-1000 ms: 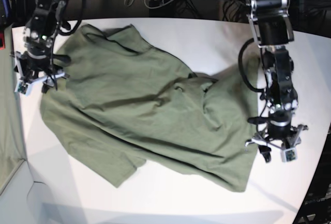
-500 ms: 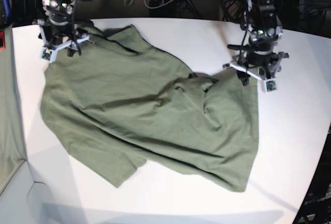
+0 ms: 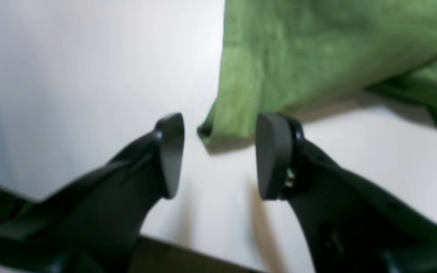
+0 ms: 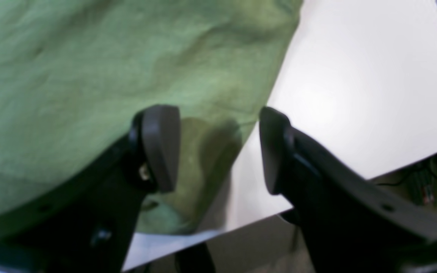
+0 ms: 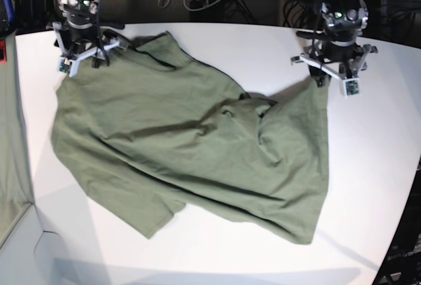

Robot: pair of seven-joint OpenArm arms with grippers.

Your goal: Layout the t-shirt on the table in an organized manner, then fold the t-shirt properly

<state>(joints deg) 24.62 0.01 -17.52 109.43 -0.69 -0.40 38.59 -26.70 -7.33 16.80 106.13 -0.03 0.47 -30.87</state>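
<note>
Left hand [image 5: 334,73] sits in the upper right of the base view, spread open at the far corner of the t-shirt [image 5: 191,140]; its wrist view shows that corner of green cloth [image 3: 317,57] lying on the counter [image 3: 89,76] in the gap ahead of the two dark fingers [image 3: 171,151], neither of which is closed on it. Right hand [image 5: 84,54] is in the upper left of the base view, over the opposite far edge of the shirt, and it too is open: in its wrist view one finger [image 4: 157,146] hangs over the fabric [image 4: 108,68] while the other is over bare white counter [image 4: 355,94], with the shirt's edge running between them. Whether either hand touches the cloth cannot be told. Spread loosely and still wrinkled, the shirt fills the middle of the counter [image 5: 368,186], with a raised fold near its centre and one sleeve pointing toward the lower left of the frame.
</note>
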